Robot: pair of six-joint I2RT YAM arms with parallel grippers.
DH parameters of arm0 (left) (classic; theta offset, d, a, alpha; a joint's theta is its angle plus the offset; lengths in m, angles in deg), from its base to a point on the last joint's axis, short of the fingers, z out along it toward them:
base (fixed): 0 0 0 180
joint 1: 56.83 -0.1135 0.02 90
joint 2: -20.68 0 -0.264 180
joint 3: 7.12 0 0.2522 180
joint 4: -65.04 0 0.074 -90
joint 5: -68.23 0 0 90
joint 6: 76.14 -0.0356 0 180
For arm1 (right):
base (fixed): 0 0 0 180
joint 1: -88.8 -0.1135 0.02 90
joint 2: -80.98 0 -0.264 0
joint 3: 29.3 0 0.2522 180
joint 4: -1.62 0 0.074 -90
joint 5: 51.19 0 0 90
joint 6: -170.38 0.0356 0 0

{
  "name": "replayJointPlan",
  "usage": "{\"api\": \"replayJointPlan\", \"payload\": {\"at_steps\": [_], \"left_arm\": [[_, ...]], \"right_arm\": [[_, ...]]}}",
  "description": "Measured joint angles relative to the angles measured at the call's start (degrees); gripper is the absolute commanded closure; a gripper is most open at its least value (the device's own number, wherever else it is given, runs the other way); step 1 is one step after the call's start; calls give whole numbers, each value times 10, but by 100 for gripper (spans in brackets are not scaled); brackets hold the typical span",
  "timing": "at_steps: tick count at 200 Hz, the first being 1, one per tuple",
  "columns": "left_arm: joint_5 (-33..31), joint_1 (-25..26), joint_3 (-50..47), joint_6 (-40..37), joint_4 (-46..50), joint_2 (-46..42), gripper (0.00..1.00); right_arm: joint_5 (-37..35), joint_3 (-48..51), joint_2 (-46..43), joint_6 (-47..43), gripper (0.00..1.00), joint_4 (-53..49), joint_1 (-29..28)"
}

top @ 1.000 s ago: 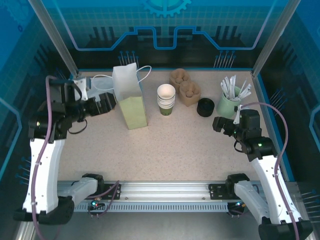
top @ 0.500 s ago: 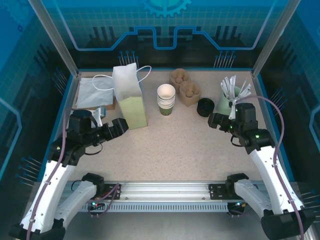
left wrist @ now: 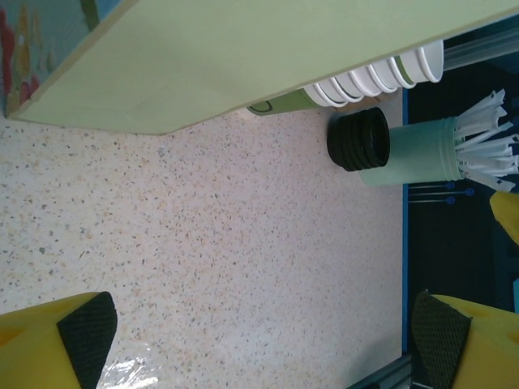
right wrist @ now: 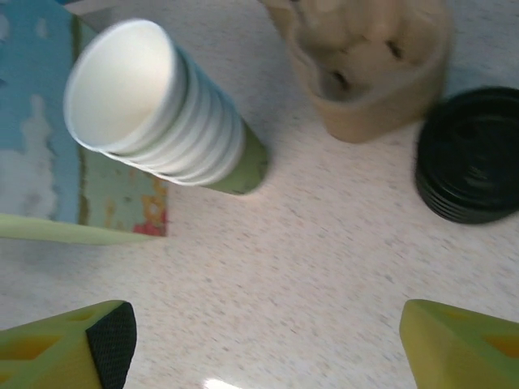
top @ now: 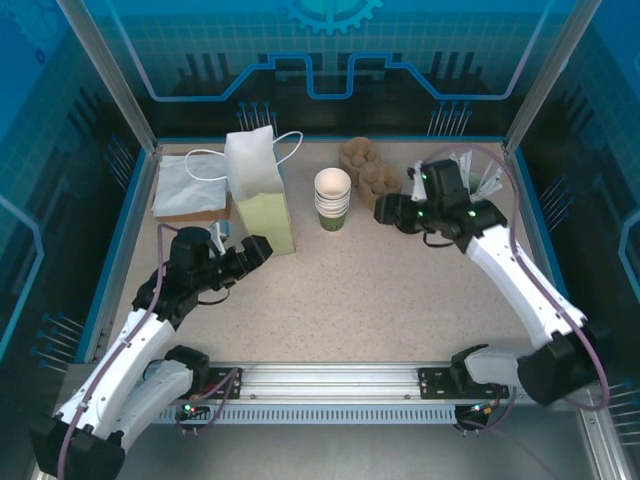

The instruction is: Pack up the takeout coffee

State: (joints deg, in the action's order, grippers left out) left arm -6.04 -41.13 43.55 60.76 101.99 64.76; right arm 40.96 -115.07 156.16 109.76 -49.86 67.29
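looks barely started, nothing packed: left gripper (top: 252, 253) gapes empty just beside the bag (top: 265, 215), right gripper (top: 385, 213) gapes empty well apart from it.

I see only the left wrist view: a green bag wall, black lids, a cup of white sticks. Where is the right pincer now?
Observer: The right pincer is high over the table, on the near side of the brown cup carriers, with its jaws open.
Operator: What does it point at?
Observer: Its wrist view faces the stack of paper cups, with the black lids off to one side.
Operator: And what is to the left of the bag?
Observer: A flat white paper item lies there, beside the upright paper bag.
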Motion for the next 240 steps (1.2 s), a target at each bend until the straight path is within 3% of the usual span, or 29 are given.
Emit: {"api": "replayJointPlan", "payload": {"at_steps": [97, 123, 199, 240], "left_arm": [[-10, 2, -23, 23, -91, 76, 1], [-14, 2, -23, 23, -94, 81, 1], [-14, 2, -22, 27, -93, 79, 1], [-14, 3, -16, 27, -91, 79, 1]], "right_arm": [[85, -200, 253, 70, 46, 23, -14], [95, -236, 285, 78, 55, 17, -14], [90, -300, 337, 80, 69, -18, -15], [88, -304, 345, 75, 84, -37, -18]]}}
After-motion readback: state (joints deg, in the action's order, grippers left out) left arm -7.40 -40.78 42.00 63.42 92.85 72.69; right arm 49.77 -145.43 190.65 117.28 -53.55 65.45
